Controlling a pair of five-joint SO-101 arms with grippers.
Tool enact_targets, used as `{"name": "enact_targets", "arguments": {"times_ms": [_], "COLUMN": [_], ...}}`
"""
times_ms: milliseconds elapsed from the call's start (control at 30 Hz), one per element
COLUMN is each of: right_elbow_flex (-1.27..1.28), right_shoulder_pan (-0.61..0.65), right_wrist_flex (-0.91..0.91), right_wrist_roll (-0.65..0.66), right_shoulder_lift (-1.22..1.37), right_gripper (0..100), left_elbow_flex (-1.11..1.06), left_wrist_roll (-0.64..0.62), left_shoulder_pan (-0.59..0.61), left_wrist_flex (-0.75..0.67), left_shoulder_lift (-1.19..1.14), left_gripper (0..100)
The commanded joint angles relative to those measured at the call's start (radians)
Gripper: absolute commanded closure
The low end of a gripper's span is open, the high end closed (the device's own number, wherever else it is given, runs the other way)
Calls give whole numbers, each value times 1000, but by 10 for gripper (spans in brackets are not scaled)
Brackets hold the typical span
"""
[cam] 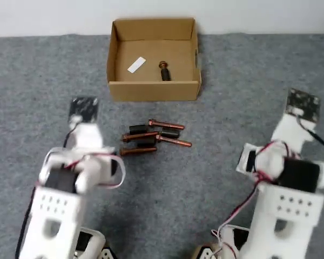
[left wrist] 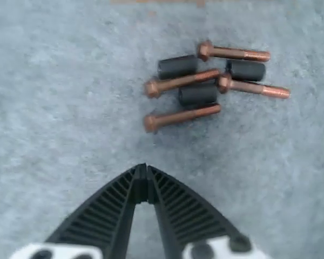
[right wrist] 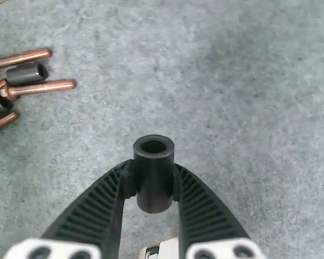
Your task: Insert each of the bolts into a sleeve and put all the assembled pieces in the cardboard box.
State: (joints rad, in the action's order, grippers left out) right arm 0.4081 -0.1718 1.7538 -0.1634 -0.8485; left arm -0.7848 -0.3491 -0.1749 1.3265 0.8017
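Right wrist view: the right claw (right wrist: 152, 178) is parted just enough to clamp one sleeve (right wrist: 153, 162), a short black tube with a smooth matte wall and a round bore. The ribbed black fingers (right wrist: 105, 205) press on its two sides, and its open end faces the camera. Grey, felt-like carpet (right wrist: 248, 97) lies beneath.

Left wrist view: the left claw (left wrist: 145, 175) is fully closed, its ribbed fingers meeting at the tips with nothing between them. The pile lies ahead of the tips and apart from them. It consists of four loose bolts (left wrist: 181, 116) and three loose sleeves (left wrist: 197, 94). The bolts are copper-coloured metal with threaded shanks and flanged heads. They lie flat and roughly parallel, touching the black sleeves among them.

High view: the pile sits between the arms and the box (cam: 153, 89), nearer the left arm and well apart from the right claw. The box is brown cardboard, square, with an open top. Inside lie one assembled piece (cam: 164, 71) and, just beside it, a white slip (cam: 136, 65).
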Motion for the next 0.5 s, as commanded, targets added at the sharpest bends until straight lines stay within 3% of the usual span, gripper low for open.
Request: {"name": "enact_targets", "arguments": {"times_ms": [0, 233, 467], "right_elbow_flex": [44, 106, 107], "right_shoulder_pan": [-50, -93, -93], "right_wrist_flex": [31, 31, 31], "right_wrist_roll": [-3, -2, -2], "right_shoulder_lift": [-101, -255, -295], "right_gripper": [989, 989, 989], "left_elbow_flex": [170, 311, 503], "left_wrist_roll": [-115, -247, -465], "left_shoulder_pan": [-31, -64, -63], "left_wrist_flex": [8, 12, 8], "left_shoulder_lift": [-218, -489, -684], "left_gripper": [994, 994, 992]}}
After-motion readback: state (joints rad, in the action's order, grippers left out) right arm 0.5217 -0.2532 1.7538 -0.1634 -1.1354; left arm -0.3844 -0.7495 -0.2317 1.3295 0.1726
